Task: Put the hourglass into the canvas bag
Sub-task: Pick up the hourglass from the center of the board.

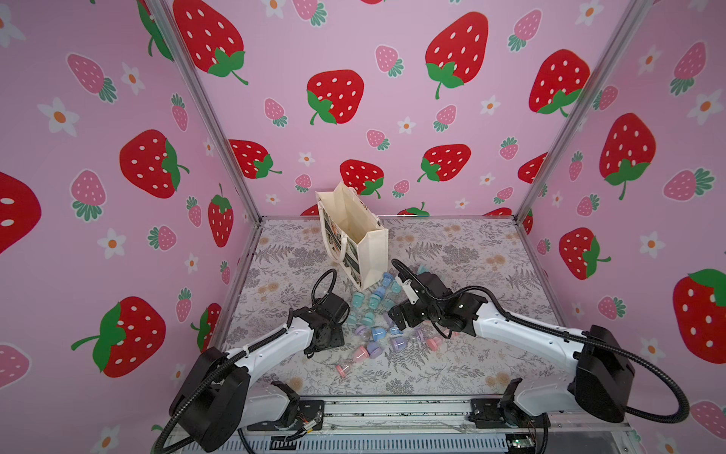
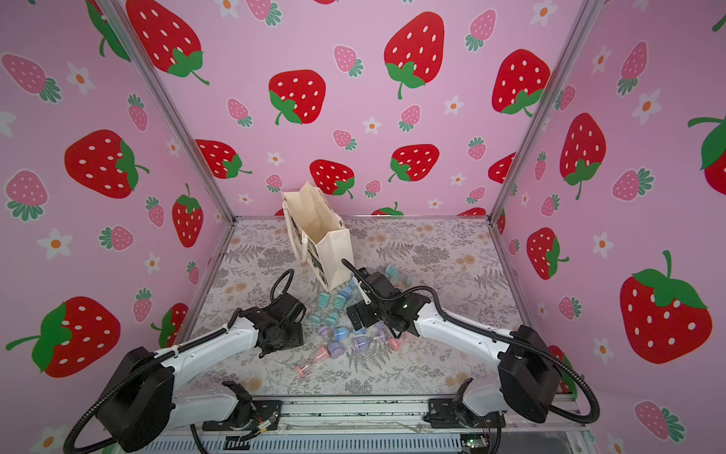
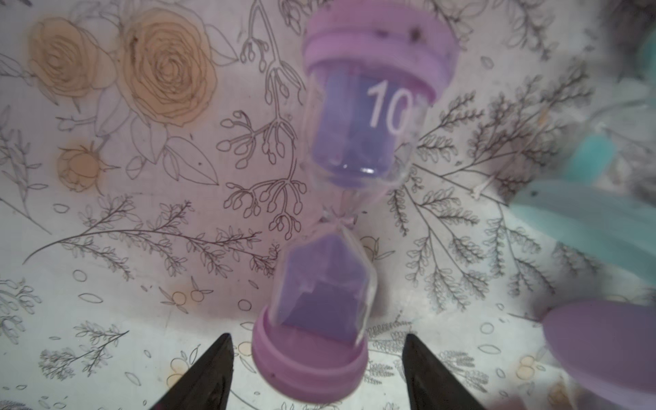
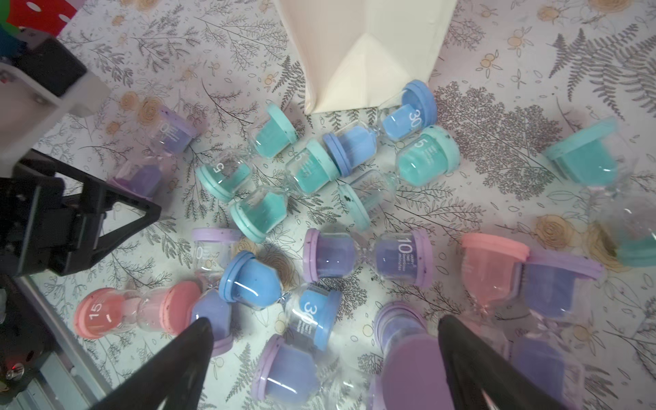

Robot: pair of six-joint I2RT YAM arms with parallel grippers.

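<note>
A purple hourglass (image 3: 355, 142) marked 10 lies on the floral mat. My left gripper (image 3: 317, 337) is open, its fingertips on either side of the hourglass's near cap with a gap on each side. In the right wrist view the same hourglass (image 4: 170, 142) lies beside the left gripper's black finger (image 4: 131, 213). The cream canvas bag (image 1: 369, 251) (image 2: 334, 255) stands open-topped behind the pile, its printed side facing left. My right gripper (image 4: 326, 321) is open above the pile, holding nothing. In a top view the left gripper (image 1: 338, 316) is low at the pile's left edge.
Several other hourglasses in teal, blue, pink and purple (image 1: 377, 322) lie scattered between the two arms, some against the bag's base (image 4: 369, 99). Strawberry-print walls close in three sides. A metal rail (image 1: 393, 408) runs along the front edge.
</note>
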